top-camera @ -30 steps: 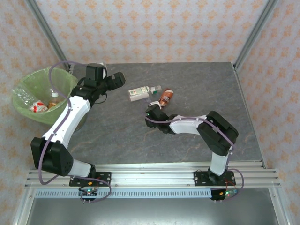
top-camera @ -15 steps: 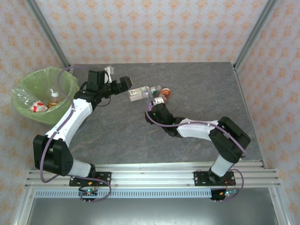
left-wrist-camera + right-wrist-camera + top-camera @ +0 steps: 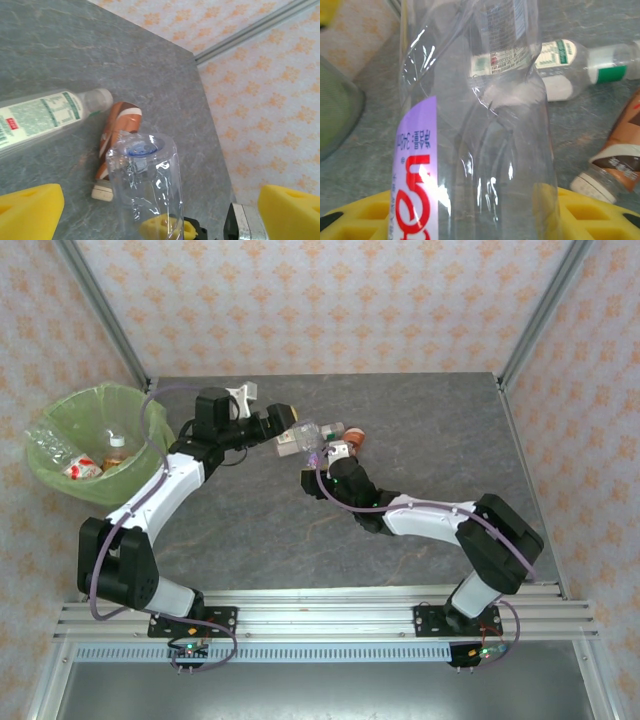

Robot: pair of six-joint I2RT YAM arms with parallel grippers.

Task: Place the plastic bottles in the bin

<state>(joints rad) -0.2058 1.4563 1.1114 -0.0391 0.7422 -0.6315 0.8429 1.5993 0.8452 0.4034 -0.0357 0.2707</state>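
Purple-label bottle [image 3: 475,150] | gripped in right hand [image 3: 470,217] | near left hand [image 3: 160,212]

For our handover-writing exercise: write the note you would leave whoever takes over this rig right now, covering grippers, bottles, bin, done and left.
Left gripper: open, facing the purple-label bottle.
Right gripper: shut on that bottle.
Lying on the table: white-green bottle and orange-brown bottle.
Done: some bottles in the bin.
Left: those three, probably the held one first, likely passed to the left gripper.
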